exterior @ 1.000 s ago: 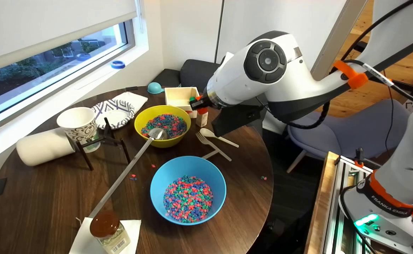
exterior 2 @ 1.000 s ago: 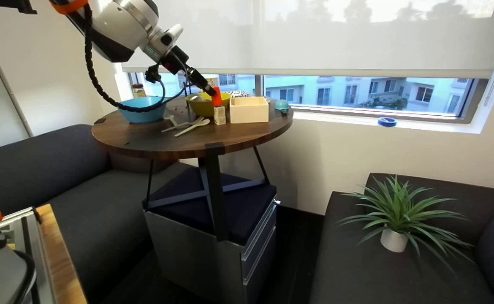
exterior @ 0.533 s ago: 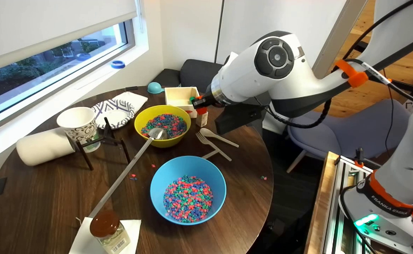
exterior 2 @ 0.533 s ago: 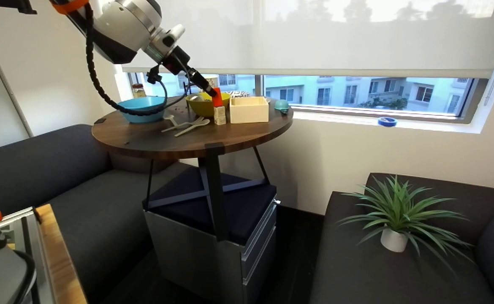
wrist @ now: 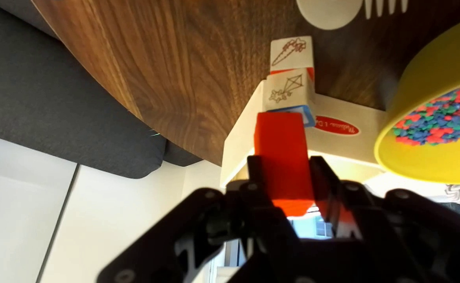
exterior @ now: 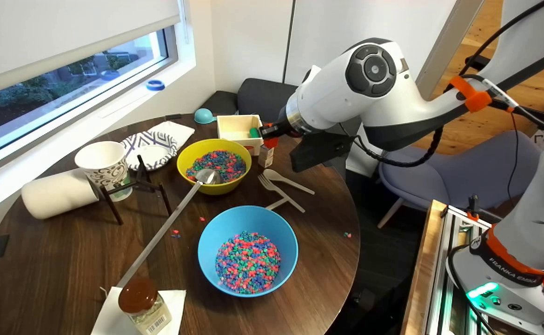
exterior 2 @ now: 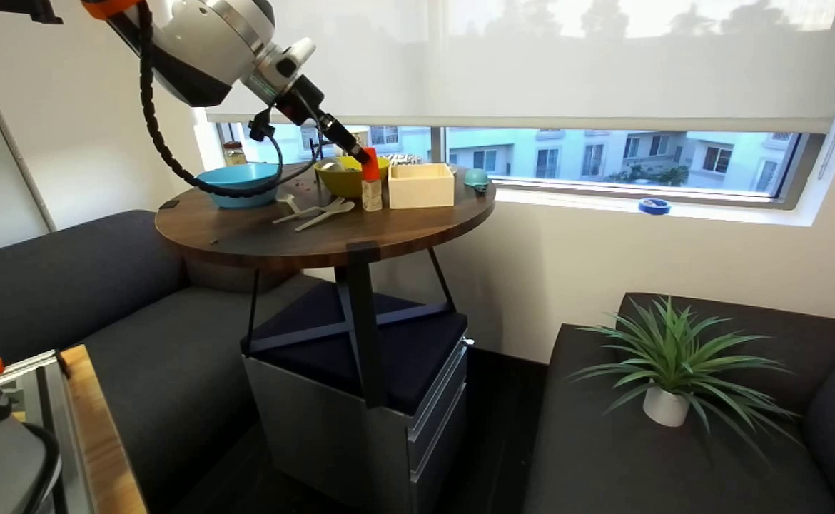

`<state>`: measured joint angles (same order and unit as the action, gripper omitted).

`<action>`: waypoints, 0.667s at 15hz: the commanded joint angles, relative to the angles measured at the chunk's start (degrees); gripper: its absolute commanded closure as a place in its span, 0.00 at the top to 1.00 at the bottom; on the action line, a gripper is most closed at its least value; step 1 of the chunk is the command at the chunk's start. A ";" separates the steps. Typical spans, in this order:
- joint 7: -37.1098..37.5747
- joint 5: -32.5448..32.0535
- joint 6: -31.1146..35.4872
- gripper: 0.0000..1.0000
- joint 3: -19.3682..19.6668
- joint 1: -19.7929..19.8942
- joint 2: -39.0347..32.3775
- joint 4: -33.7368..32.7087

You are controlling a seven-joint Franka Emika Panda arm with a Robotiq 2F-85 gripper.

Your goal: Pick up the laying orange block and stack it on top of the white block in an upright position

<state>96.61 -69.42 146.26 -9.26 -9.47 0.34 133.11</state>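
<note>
The orange block [wrist: 280,135] is held upright between the two black fingers of my gripper [wrist: 286,165] in the wrist view. In both exterior views the orange block [exterior: 271,142] [exterior 2: 370,165] is right above the white block [exterior: 266,157] [exterior 2: 372,195], leaning slightly. The white block stands upright on the table and looks like two stacked cubes in the wrist view, an upper one with a kite [wrist: 287,90] and a lower one with a carrot [wrist: 291,53]. I cannot tell whether the orange block touches the white top.
A pale wooden box [exterior: 240,139] stands right beside the white block, with a green piece [exterior: 255,132] in it. A yellow bowl [exterior: 244,179] with a metal ladle is close by. A blue bowl [exterior: 292,253] and plastic cutlery [exterior: 295,186] lie nearer. The table edge is close.
My gripper and the orange block have shifted slightly right in an exterior view, and the block leans a little more. The white block has not moved.
</note>
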 commanded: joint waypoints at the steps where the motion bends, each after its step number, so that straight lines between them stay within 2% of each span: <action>1: 1.38 -1.95 2.92 0.08 0.62 0.58 1.95 2.19; 10: -1.05 -1.26 6.68 0.08 1.89 1.41 1.29 1.55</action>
<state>96.33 -69.84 150.59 -7.94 -8.60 1.16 133.75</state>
